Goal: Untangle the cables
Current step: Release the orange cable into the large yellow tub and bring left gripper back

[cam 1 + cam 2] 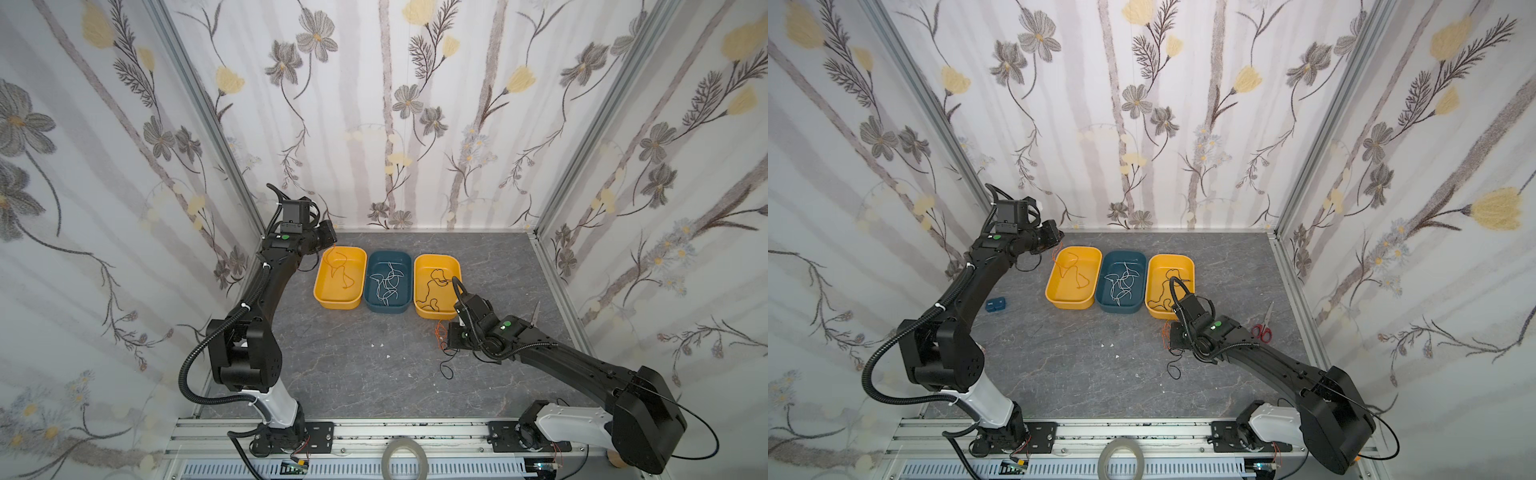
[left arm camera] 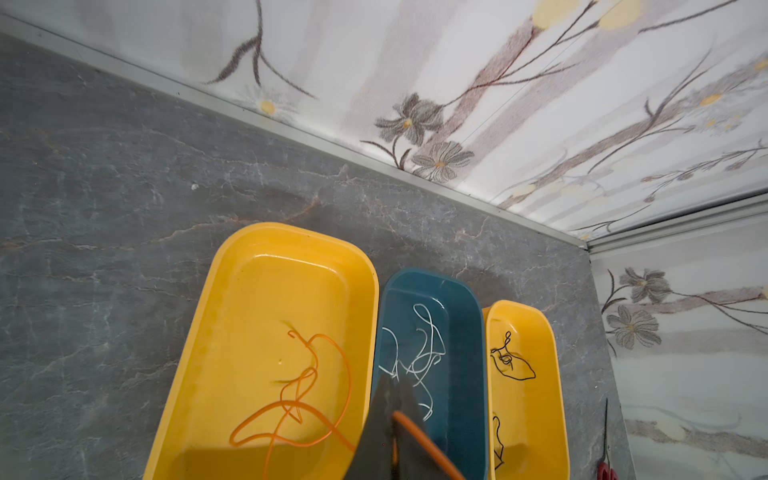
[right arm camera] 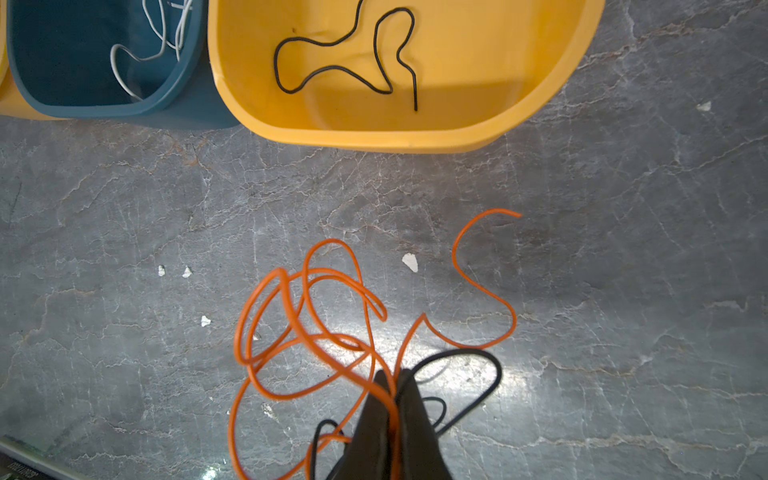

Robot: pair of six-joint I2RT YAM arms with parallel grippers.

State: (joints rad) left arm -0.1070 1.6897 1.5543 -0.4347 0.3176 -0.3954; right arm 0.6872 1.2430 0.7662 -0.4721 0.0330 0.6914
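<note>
On the worktop (image 3: 124, 208), near-right of the blue tray (image 1: 387, 309), my right pincer (image 3: 394, 388) is closed on an orange strand of the orange-and-black tangle (image 3: 309, 338). Far-left of that tray, my left pincer (image 2: 392, 401) is clamped on an orange cable (image 2: 428, 445) above the yellow tray (image 2: 257, 299). Step in hand: sorting out orange strands. Next, in my judgement: release the left, then lift the right slowly.

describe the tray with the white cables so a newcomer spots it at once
On the grey table, three trays sit in a row near the back wall. It is the middle one, the blue tray, holding white cables; its neighbours are yellow.
</note>
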